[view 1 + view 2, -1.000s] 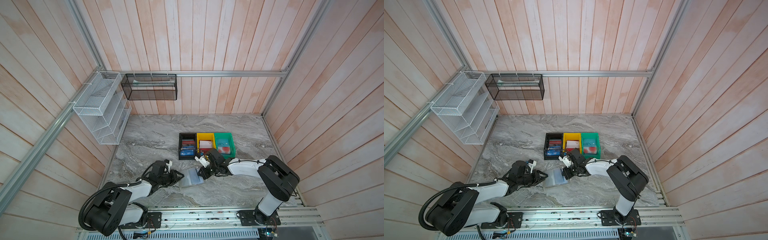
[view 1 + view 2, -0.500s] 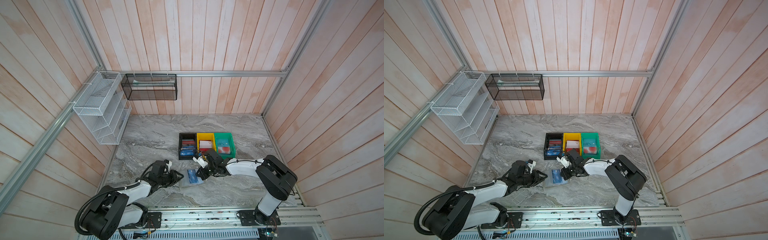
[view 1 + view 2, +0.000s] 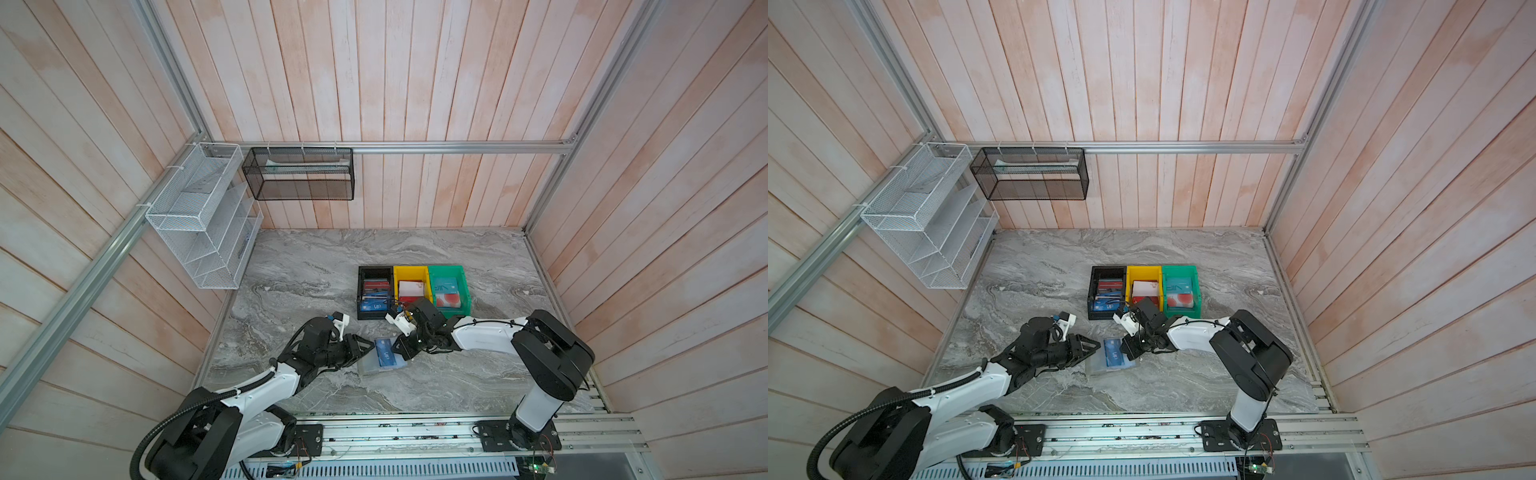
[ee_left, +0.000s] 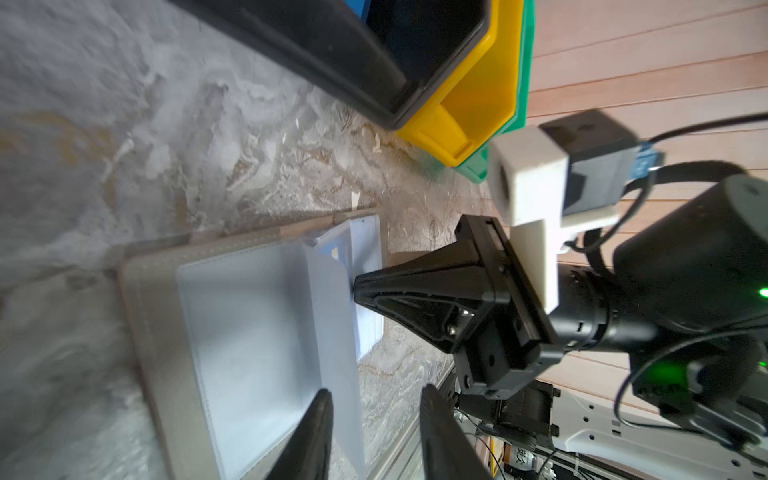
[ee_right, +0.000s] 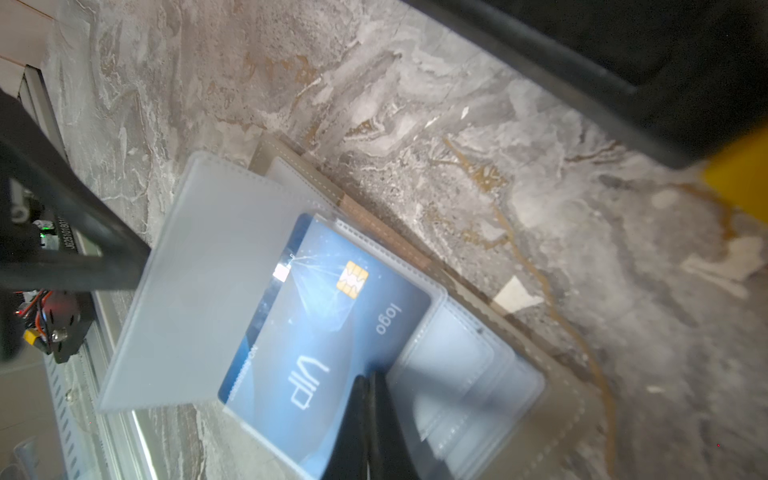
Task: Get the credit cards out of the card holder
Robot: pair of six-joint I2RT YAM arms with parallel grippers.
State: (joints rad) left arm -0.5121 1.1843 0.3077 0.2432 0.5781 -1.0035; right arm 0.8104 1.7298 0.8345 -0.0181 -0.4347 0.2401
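The grey card holder (image 3: 365, 368) (image 3: 1096, 368) lies open on the marble table, in front of the bins. A blue credit card (image 5: 324, 324) (image 3: 384, 353) marked "VIP" lies in one of its clear pockets. A translucent pocket flap (image 5: 199, 282) (image 4: 332, 324) stands tilted up over the holder's left half. My left gripper (image 4: 376, 390) (image 3: 369, 345) is open at the holder's left edge. The flap's edge sits between its fingers (image 5: 83, 257), next to one of them. My right gripper (image 5: 370, 378) (image 4: 357, 289) (image 3: 1128, 351) is shut, its tips resting on the card's pocket.
Black (image 3: 372, 314), yellow (image 3: 411, 272) and green (image 3: 464, 291) bins holding cards stand in a row just behind the right gripper. A white wire rack (image 3: 199, 220) and a black mesh basket (image 3: 299, 174) hang on the walls at the back left.
The translucent flap has been turned up toward the left gripper, uncovering the blue card. The right gripper has shifted slightly left over the holder. The left gripper has risen.
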